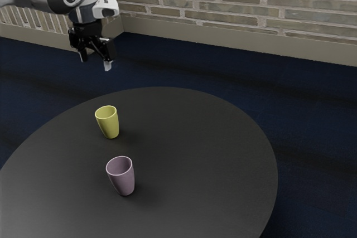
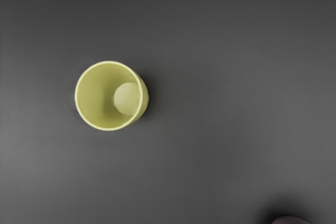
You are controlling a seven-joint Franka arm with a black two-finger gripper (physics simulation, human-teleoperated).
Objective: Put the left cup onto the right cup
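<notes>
A yellow-green cup (image 1: 107, 121) stands upright on the round dark table (image 1: 212, 154), toward the exterior view's left. A mauve cup (image 1: 120, 175) stands upright nearer the front edge, a short way from the yellow one. My gripper (image 1: 96, 61) hangs high above the table, well over the yellow cup, open with nothing between its fingers. In the wrist view I look straight down into the yellow-green cup (image 2: 111, 96), and a sliver of the mauve cup (image 2: 292, 219) shows at the frame's edge.
The table stands on dark blue carpet (image 1: 301, 98). A brick wall (image 1: 234, 1) runs along the back. Bare tabletop spreads toward the exterior view's right of both cups.
</notes>
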